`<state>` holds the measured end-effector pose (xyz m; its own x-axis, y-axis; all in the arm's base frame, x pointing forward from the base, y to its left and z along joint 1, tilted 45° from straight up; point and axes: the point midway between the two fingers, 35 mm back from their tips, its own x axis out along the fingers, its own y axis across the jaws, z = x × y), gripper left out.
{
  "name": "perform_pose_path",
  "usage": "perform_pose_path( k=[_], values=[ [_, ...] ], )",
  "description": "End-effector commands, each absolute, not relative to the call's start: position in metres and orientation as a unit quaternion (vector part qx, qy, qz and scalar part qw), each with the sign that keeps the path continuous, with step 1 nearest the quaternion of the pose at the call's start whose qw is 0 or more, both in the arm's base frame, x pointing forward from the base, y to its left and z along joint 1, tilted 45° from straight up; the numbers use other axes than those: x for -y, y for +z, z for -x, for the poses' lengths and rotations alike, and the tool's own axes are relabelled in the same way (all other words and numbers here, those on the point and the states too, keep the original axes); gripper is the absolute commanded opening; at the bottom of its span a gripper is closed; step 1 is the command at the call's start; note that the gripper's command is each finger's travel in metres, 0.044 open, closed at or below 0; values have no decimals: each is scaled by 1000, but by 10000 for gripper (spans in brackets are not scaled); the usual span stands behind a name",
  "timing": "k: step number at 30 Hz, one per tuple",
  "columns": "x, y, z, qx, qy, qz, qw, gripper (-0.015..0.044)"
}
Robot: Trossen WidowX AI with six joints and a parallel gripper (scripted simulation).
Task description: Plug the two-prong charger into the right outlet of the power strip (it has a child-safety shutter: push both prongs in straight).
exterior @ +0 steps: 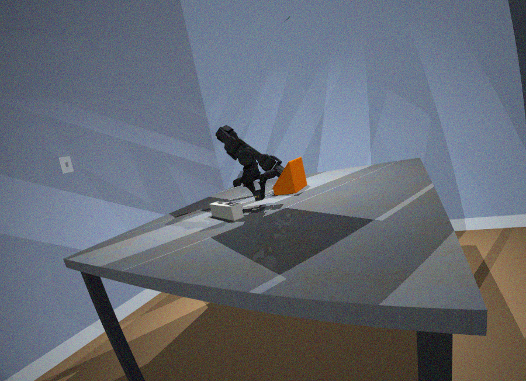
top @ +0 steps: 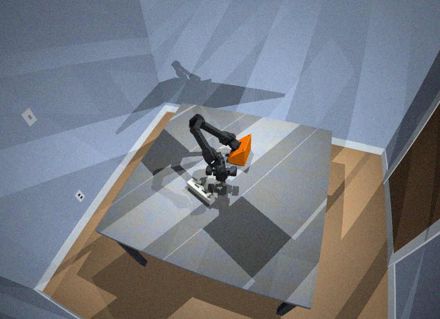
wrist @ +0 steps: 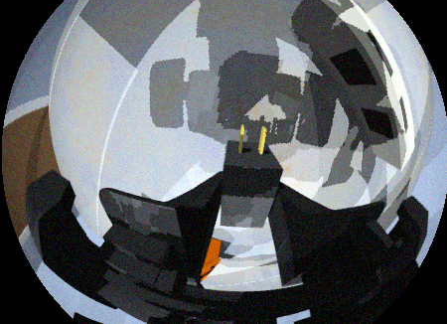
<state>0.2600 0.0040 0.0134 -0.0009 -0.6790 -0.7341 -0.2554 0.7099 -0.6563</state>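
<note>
While I watch the wrist view, I see my jaws clamped tight on the charger (wrist: 248, 187), near the middle of the frame. Its two yellow prongs (wrist: 252, 139) point down and away from me. The charger looks small, hard and light, I think, so holding its flat sides seems right. The thin prongs could bend or catch if I push crooked. The power strip (top: 201, 191) lies on the tabletop (top: 270, 180), just left of center in the top view, and it shows at the upper right in the wrist view. The charger is near it but not over it yet. The orange wedge (top: 242, 151) sits close by the arm. There is lots of room toward the lower right
</note>
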Motion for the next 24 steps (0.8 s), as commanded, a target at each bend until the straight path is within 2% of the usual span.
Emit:
perform_pose_path(
  k=[1,24],
  values=[
    [3,19,-263,-676,-197,316,636,0],
    [51,45,-266,-621,-335,177,686,0]
  ],
)
